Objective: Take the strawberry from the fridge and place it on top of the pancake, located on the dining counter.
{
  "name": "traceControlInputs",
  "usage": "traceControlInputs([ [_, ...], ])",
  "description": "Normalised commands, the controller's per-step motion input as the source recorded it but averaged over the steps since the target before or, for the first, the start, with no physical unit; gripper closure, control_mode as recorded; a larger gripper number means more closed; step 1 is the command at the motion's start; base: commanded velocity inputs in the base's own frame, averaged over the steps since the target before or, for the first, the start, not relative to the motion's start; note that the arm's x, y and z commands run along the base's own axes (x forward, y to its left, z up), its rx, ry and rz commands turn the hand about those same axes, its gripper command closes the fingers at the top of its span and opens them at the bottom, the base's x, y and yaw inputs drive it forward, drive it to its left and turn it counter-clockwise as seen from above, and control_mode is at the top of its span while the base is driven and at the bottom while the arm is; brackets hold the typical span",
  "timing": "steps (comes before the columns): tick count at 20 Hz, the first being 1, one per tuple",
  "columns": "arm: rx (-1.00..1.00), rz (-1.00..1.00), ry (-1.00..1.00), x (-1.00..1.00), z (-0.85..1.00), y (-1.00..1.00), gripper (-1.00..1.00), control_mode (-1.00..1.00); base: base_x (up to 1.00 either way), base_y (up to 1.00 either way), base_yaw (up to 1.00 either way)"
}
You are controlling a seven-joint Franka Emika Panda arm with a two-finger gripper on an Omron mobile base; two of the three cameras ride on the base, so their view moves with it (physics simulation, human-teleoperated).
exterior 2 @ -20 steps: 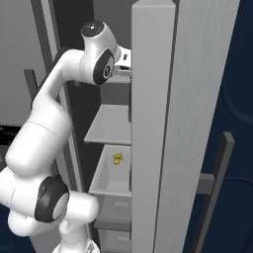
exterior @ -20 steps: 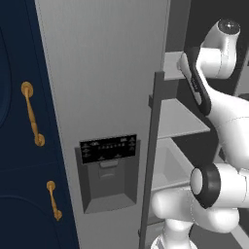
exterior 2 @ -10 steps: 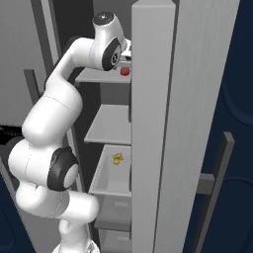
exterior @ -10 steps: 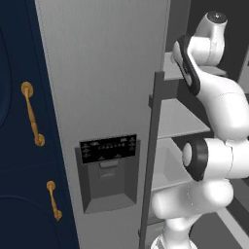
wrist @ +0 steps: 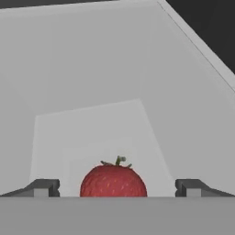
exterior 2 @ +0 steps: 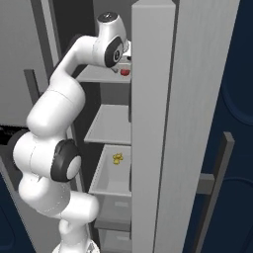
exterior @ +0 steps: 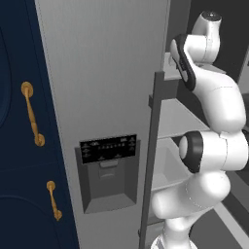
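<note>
Two dark fingertips (wrist: 45,187) of the gripper (wrist: 116,188) are spread wide, one on each side of the strawberry (wrist: 113,181), without touching it. The strawberry is seen on the upper shelf (exterior 2: 101,75) inside the open fridge (exterior: 104,87), and nothing is held.

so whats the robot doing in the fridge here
The white arm has reached into the open fridge to the upper shelf, where the strawberry sits. In the hand view the pincer stands open with one fingertip on each side of the fruit, not closed on it yet. A small yellow item lies in a lower drawer.
</note>
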Motion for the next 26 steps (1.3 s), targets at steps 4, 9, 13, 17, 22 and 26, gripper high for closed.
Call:
traceControlInputs([
  [4,0.00,0.00,0.06,0.00,-0.25,0.00,-1.00,-1.00,0.00,0.00,0.00],
  [9,0.00,0.00,0.02,0.00,-0.22,0.00,1.00,-1.00,0.00,0.00,0.00],
  [13,0.00,0.00,-0.02,0.00,-0.13,0.00,1.00,-1.00,0.00,0.00,0.00],
  [17,0.00,0.00,-0.15,-0.30,-0.07,0.00,1.00,-1.00,0.00,0.00,0.00],
  [22,0.00,-0.02,-0.13,-0.66,-0.01,0.02,1.00,-1.00,0.00,0.00,0.00],
  [26,0.02,0.00,-0.05,-1.00,0.11,0.00,1.00,-1.00,0.00,0.00,0.00],
])
